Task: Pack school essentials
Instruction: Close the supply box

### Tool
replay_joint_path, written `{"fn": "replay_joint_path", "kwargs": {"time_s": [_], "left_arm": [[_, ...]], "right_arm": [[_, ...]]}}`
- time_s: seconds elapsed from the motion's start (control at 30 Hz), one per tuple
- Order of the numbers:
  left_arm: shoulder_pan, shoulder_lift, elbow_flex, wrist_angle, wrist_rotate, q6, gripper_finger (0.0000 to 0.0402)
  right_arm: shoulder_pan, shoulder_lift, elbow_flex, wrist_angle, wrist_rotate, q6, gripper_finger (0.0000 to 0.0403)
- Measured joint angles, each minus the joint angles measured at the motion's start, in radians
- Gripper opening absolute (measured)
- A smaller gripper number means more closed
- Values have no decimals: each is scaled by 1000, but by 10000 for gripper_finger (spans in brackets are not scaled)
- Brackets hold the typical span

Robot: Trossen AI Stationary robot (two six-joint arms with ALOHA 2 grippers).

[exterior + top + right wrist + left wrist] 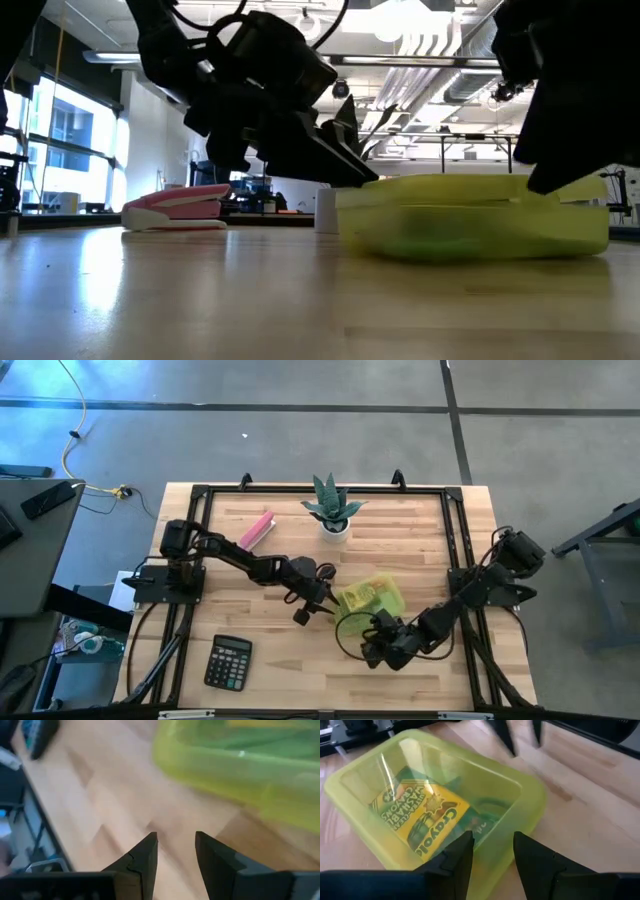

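A translucent yellow-green box (pixel 372 598) (pixel 435 805) (pixel 470 215) (pixel 240 765) stands on the table. Inside lie a yellow-and-green crayon pack (pixel 420 815) and some green items under it. No pencils, pen, scissors or note pad show apart from these. My left gripper (pixel 312 607) (pixel 492 845) is open at the box's left side, with one finger over the rim and one outside the wall. My right gripper (pixel 378 648) (pixel 175 845) is open, low over bare wood just on the near side of the box. My left gripper comes at the box's left rim (pixel 485 832) slanting down from the table's left. One fingertip (pixel 466 840) lies over the rim and the other stands outside the wall. I cannot tell whether either touches it.
A potted plant (pixel 335 510) stands by the far edge, with its white pot (pixel 325 210) behind the box. A pink oblong bar (pixel 257 528) (pixel 175 208) lies far left. A black calculator (pixel 228 662) (pixel 37 735) lies near left. Bare wood lies between the calculator and the box.
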Motion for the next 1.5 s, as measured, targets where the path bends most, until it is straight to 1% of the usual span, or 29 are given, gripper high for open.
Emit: {"fn": "replay_joint_path", "kwargs": {"time_s": [0.1,0.2,0.27,0.33,0.37,0.47,0.57,0.7,0.83,0.87,0.97,1.03,1.13,1.3,1.5], "left_arm": [[8,2,0,-3,1,-3,131],[13,1,0,-4,3,-3,131],[15,0,0,-6,3,-3,131],[15,0,0,-7,2,-3,131],[15,0,0,-7,2,-3,131],[15,-1,0,-10,0,-4,131],[15,-1,0,-11,0,-6,131],[15,-1,0,-12,-2,-5,131],[15,-2,0,-13,-3,-3,131],[15,-2,0,-15,-3,-3,131],[18,-2,0,-22,-5,-3,131],[24,-3,0,-29,-12,-3,131],[40,-5,0,-42,-8,-5,131],[71,-6,0,-50,-7,-7,131],[109,-6,1,-45,-66,-13,131]], "right_arm": [[10,-3,29,0,4,-45,124],[8,-11,87,-63,80,-129,124],[-9,-12,149,-181,153,-168,124],[-28,-12,224,-369,223,-171,124],[-40,-12,261,-463,242,-156,124],[-81,-13,333,-684,250,-113,124],[-126,-14,352,-788,206,-97,124],[-188,-13,289,-753,63,-93,124],[-224,-9,189,-614,-97,-73,124],[-230,-9,163,-571,-119,-68,124],[-236,-18,105,-480,-140,-36,124],[-235,-18,91,-456,-134,7,124],[-230,-16,96,-450,-117,79,124],[-225,-10,130,-444,-100,134,124],[-221,-7,139,-386,-109,154,124]]}}
